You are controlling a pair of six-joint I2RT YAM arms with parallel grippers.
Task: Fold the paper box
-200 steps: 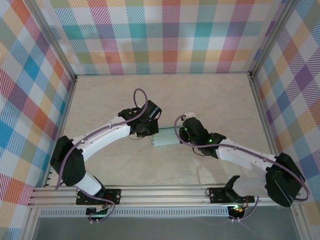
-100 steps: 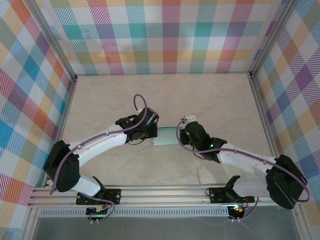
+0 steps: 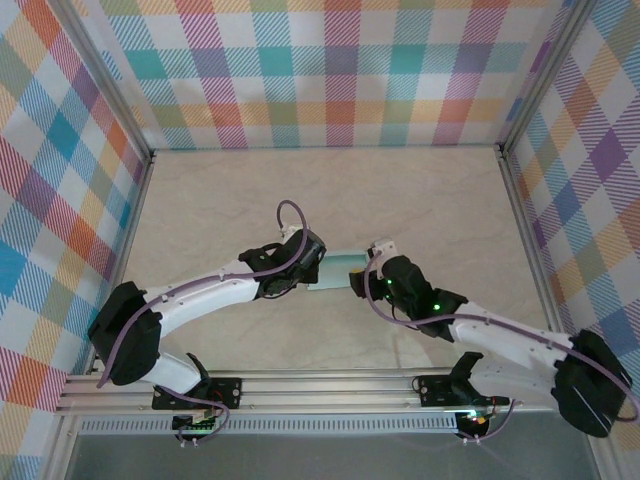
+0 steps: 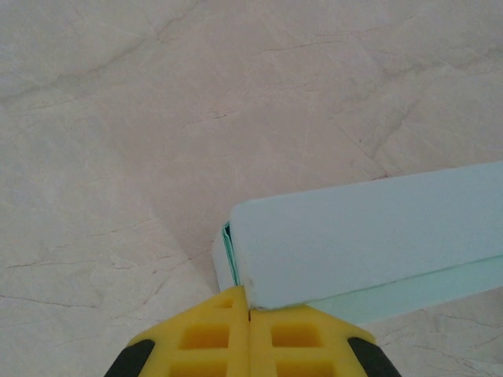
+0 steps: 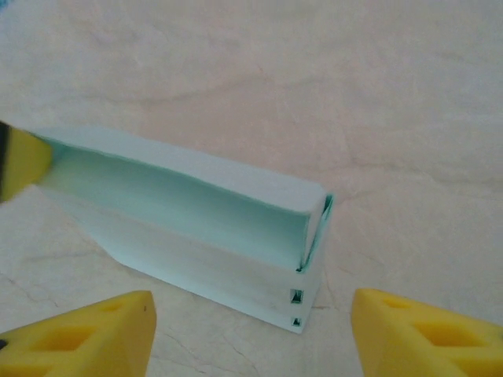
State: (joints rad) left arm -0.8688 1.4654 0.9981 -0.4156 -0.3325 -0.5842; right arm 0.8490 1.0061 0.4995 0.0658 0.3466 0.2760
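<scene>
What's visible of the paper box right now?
The paper box is pale mint thin card, folded into a slim long box, one end flap ajar with two small slots near its corner. It is mid-table between the arms. The shut left pincer seems to pinch one end corner; the open right pincer straddles the other end, not touching.

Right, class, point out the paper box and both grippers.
paper box (image 4: 369, 236), left wrist view, on its broad top face.
left gripper (image 4: 249, 297), left wrist view, where its shut yellow tips meet.
right gripper (image 5: 251, 302), right wrist view, midway between its open yellow tips.
</scene>
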